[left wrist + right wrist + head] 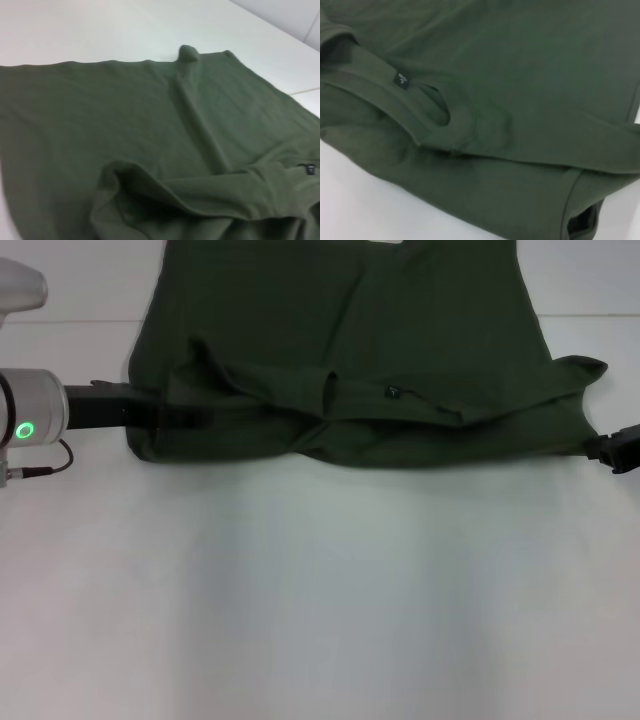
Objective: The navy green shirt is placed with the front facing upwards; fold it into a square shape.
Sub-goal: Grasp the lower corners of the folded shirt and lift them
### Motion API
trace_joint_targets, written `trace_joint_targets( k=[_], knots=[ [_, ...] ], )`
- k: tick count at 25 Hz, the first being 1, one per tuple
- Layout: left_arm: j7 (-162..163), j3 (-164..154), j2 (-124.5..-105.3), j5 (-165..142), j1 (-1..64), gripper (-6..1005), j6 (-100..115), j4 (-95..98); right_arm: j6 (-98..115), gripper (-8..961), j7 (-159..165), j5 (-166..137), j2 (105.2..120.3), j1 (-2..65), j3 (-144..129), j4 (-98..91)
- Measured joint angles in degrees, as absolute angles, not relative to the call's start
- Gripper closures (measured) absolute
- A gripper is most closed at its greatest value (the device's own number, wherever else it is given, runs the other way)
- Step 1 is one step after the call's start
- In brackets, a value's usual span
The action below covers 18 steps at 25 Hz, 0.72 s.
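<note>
The large dark olive-green cotton shirt (340, 350) lies spread over the far half of the white table (320, 600), its near part doubled over into a rumpled band that runs from side to side. Along that band the neck opening shows, with a small blue-black label (393, 392) sitting just beside it — the right wrist view catches the same label (402, 80) on the ribbed collar, and the left wrist view has it (310, 168) at the fold's edge.

The left gripper (165, 415) is in at the shirt's left edge, its black fingers down at the folded fabric; whether they are pinching the cloth or merely lying against it, I cannot tell. The silver wrist behind it shows a green ring light (24, 430).

Over on the other side, the right gripper (618, 448) sits at the shirt's right edge by the sleeve — only a dark tip is in view, and its jaws I cannot tell either.
</note>
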<state>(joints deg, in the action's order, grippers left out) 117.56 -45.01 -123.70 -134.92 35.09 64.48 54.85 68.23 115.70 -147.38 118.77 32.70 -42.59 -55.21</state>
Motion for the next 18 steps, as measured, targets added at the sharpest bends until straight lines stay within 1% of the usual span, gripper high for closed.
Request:
trace_joint_targets(
  k=[8,10,13,14,16,18],
  knots=[
    [120.30,-45.10,-123.20,-140.93,35.43,85,64.29,55.32,69.91,931,116.20,-147.81,118.56,32.84,-42.43,-55.51],
    [121.77,-45.55,-122.83,-142.96,35.72,85,65.14,55.33,69.58,931,116.65,-148.44,118.48,33.14,-42.67,-55.11],
    [125.02,-46.17,-121.79,-146.03,36.63,86,68.07,55.35,69.41,931,117.32,-149.77,118.54,33.68,-42.92,-54.95],
    [125.40,-46.23,-121.50,-146.54,36.95,99,69.15,55.36,69.41,931,117.42,-150.12,118.64,33.86,-42.95,-54.95],
    [125.42,-46.44,-121.22,-147.56,37.43,125,70.35,55.37,69.41,931,117.52,-150.52,118.80,34.06,-43.14,-54.95],
    [124.49,-47.35,-121.23,-148.38,37.74,126,70.49,55.28,69.37,930,117.63,-150.70,118.88,34.28,-43.43,-54.95]
  ],
)
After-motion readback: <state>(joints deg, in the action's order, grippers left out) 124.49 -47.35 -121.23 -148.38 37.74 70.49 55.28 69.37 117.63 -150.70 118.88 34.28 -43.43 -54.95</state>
